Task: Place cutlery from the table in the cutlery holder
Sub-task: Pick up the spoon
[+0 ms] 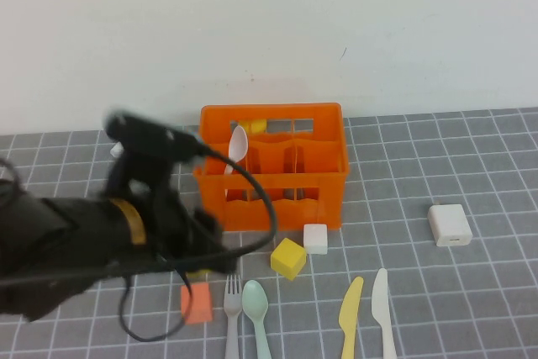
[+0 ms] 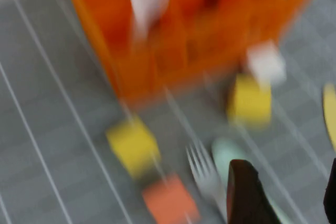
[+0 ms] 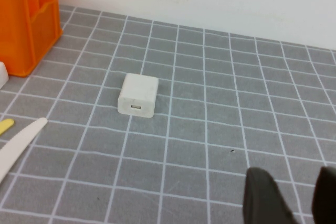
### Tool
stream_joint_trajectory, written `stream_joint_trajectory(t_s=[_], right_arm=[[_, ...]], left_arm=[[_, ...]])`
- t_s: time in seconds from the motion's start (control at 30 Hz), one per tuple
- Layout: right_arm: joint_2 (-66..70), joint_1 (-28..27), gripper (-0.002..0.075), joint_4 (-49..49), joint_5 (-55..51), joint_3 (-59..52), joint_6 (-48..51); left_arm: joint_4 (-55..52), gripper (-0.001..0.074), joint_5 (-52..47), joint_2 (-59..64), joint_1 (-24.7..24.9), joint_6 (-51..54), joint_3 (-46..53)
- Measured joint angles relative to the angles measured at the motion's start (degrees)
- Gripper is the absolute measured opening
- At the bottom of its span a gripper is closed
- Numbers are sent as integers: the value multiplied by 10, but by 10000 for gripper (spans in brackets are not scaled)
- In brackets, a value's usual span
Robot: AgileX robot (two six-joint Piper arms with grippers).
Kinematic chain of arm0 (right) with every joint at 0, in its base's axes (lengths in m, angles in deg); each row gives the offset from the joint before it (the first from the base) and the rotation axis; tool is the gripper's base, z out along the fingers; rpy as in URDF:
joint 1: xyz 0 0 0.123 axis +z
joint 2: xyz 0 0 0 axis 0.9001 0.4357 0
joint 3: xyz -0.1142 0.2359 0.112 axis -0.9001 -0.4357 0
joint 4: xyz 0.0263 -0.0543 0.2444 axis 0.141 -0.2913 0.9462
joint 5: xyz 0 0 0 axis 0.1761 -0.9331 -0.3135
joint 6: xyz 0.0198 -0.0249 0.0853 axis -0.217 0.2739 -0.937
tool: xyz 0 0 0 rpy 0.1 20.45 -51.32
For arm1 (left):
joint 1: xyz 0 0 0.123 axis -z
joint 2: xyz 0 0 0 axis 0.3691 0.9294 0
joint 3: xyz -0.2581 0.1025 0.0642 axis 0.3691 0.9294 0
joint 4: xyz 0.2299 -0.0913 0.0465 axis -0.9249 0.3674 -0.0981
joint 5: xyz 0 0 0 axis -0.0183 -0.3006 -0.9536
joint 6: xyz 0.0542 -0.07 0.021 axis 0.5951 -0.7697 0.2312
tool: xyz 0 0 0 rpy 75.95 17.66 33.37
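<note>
Three cameras: one raised, two wrist-mounted.
High view angles down at the desk (image 1: 471, 308); the wrist views skim it closely, and all show the orange crate (image 1: 273, 170).

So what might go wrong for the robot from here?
The left gripper hovers open near the fork, which lies close beside the green spoon; it may nudge or grab both. An orange cube and a yellow cube sit close by and could get knocked. The white spoon leans in the crate, so another drop might jostle it. The right gripper hangs open over the table, apart.
</note>
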Motion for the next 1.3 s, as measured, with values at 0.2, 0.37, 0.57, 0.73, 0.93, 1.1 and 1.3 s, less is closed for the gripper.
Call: stream_joint_trajectory(t_s=[0.2, 0.37, 0.57, 0.73, 0.93, 1.1, 1.3], right_arm=[[0, 0, 216, 0, 0, 0, 0], [0, 0, 216, 0, 0, 0, 0], [0, 0, 216, 0, 0, 0, 0], [0, 0, 216, 0, 0, 0, 0], [0, 0, 216, 0, 0, 0, 0], [0, 0, 216, 0, 0, 0, 0], [0, 0, 216, 0, 0, 0, 0]], left_arm=[[137, 295, -152, 88, 10, 3, -39], [218, 293, -184, 177, 11, 8, -77], [238, 293, -178, 263, 11, 8, -106], [240, 293, -156, 317, 12, -8, -118], [240, 293, -144, 369, 12, -34, -154], [240, 293, -140, 402, 12, -52, -174], [238, 293, -140, 420, 12, -68, -179]])
